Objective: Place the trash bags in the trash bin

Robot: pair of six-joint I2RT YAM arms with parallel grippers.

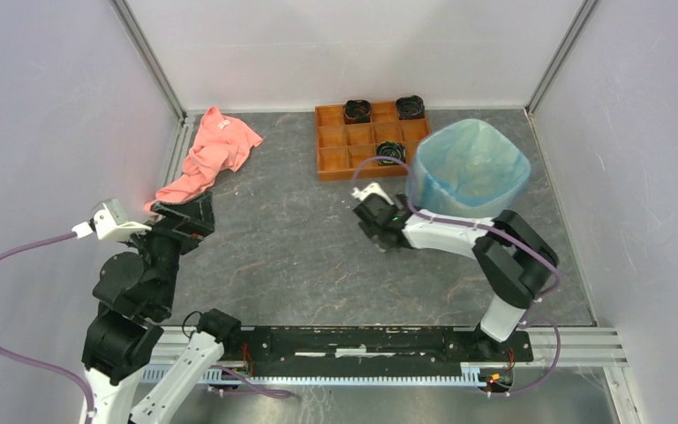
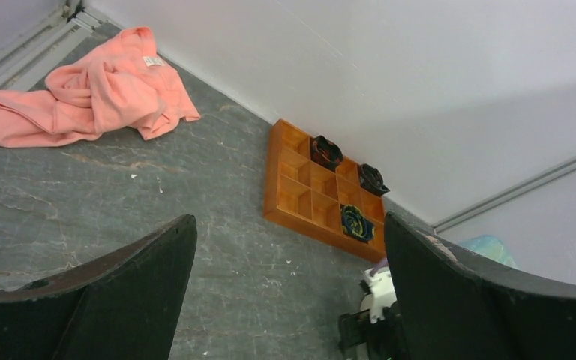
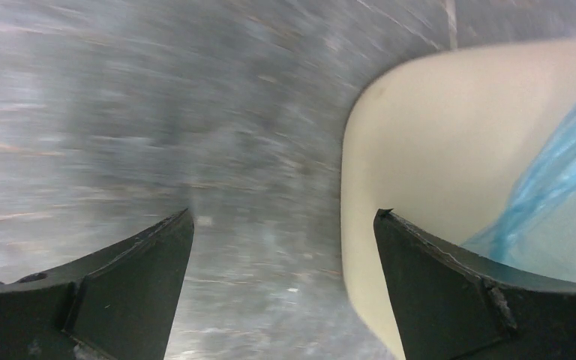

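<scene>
The light-blue trash bag (image 1: pixel 468 168) lines the beige trash bin (image 1: pixel 459 215) at the right of the table, its film folded over the rim. In the right wrist view the bin's cream wall (image 3: pixel 435 150) and a fold of the blue bag (image 3: pixel 562 180) fill the right side. My right gripper (image 1: pixel 372 231) is open and empty, low over the table just left of the bin (image 3: pixel 283 225). My left gripper (image 1: pixel 185 216) is open and empty at the left, near the pink cloth (image 2: pixel 289 232).
A salmon-pink cloth (image 1: pixel 212 155) lies at the back left (image 2: pixel 90 94). An orange-brown tray (image 1: pixel 335 146) with square compartments holds three dark rolled items at the back centre (image 2: pixel 307 195). White walls enclose the table on three sides.
</scene>
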